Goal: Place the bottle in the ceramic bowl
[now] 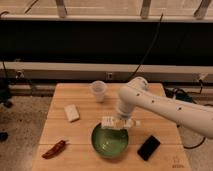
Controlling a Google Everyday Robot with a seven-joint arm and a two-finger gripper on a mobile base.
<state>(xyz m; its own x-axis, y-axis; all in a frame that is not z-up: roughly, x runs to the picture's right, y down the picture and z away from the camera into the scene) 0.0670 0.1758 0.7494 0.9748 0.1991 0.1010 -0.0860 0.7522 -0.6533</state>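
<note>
The green ceramic bowl (110, 141) sits on the wooden table (85, 135) near its front edge, paler green inside. My gripper (121, 120) reaches in from the right on a white arm and hangs just over the bowl's far rim. It is shut on the small pale bottle (108, 122), which lies roughly level, its whitish end sticking out to the left above the rim. The bottle's middle is hidden by the fingers.
A translucent white plastic cup (98, 91) stands at the back of the table. A flat whitish block (71, 112) lies to the left. A red chili-like object (54, 149) lies front left. A flat black rectangular object (148, 147) lies right of the bowl.
</note>
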